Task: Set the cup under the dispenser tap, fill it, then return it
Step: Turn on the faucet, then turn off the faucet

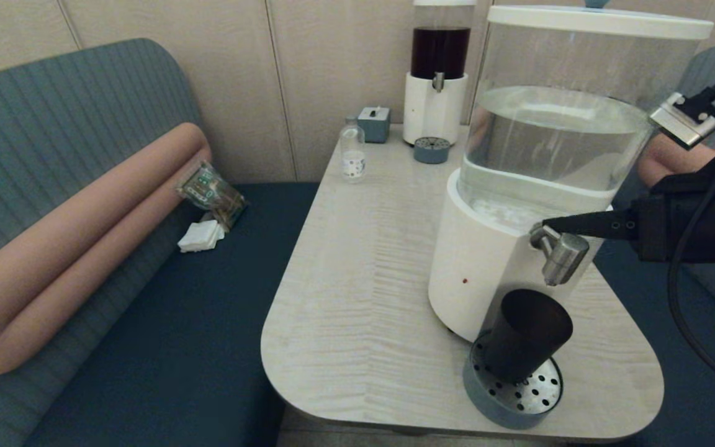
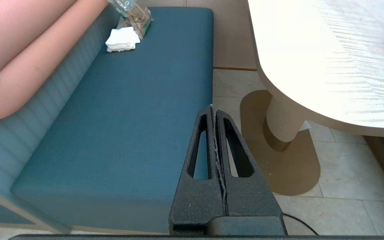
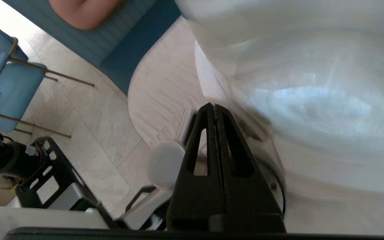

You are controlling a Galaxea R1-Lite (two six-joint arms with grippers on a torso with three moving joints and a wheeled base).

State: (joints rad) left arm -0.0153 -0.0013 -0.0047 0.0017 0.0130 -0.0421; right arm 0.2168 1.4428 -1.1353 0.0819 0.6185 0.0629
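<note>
The dark tapered cup (image 1: pixel 528 335) stands upright on the round perforated drip tray (image 1: pixel 540 394), directly below the brushed-steel dispenser tap (image 1: pixel 563 257) of the large white-based dispenser (image 1: pixel 475 267). My right gripper (image 1: pixel 547 223) reaches in from the right, shut with nothing between its fingers. Its tips rest at the top of the tap, against the dispenser's body. In the right wrist view the right gripper (image 3: pixel 214 106) points at the blurred tank wall. My left gripper (image 2: pixel 212 108) is shut and empty, hanging low beside the table over the blue bench seat (image 2: pixel 128 116).
At the table's far end stand a dark-liquid dispenser (image 1: pixel 438 74), its small drip tray (image 1: pixel 431 149), a grey box (image 1: pixel 374 123) and a small clear bottle (image 1: pixel 352 155). A packet (image 1: pixel 211 192) and folded napkins (image 1: pixel 201 236) lie on the bench at left.
</note>
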